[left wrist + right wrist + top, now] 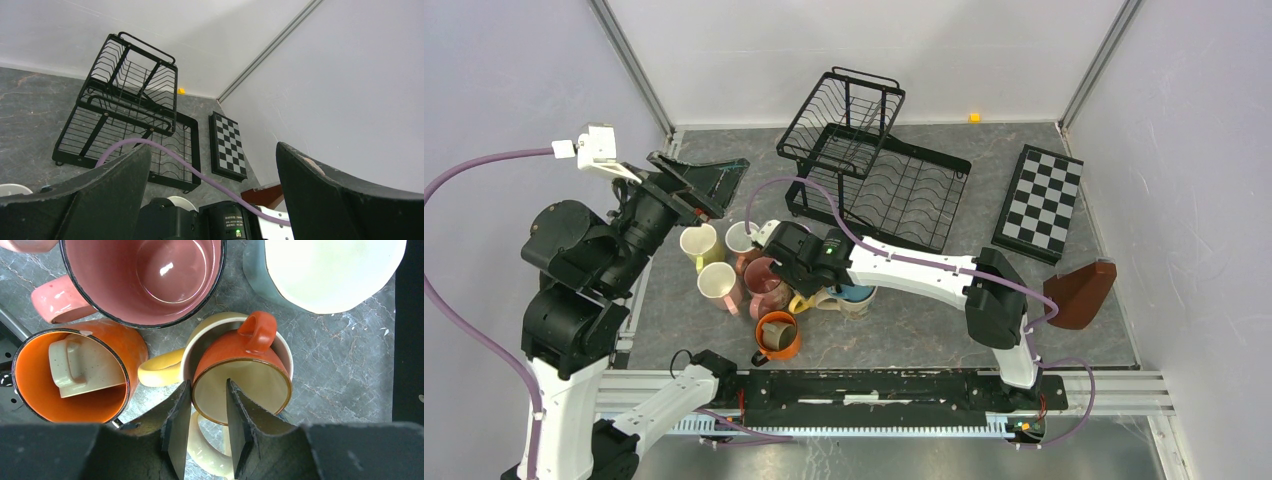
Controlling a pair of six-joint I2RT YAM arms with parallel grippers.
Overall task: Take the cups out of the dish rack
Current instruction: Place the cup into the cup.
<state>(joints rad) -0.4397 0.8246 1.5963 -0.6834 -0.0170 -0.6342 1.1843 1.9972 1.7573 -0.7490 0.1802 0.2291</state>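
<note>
The black wire dish rack (874, 165) stands at the back with no cups in it; it also shows in the left wrist view (125, 110). Several mugs cluster in front of it: cream ones (717, 283), a pink one (145, 280), an orange one (120, 347) with a beige cup (82, 365) inside, and a light blue one (330, 270). A small orange mug (245, 355) lies tilted inside a yellow mug (155, 371). My right gripper (209, 390) is narrowly open, its fingers straddling that orange mug's rim. My left gripper (212, 155) is wide open and empty, raised at the left.
A black-and-white checkered board (1039, 203) lies at the right, with a brown wedge-shaped object (1081, 292) in front of it. A small yellow block (974, 117) sits by the back wall. Side walls close in on both sides.
</note>
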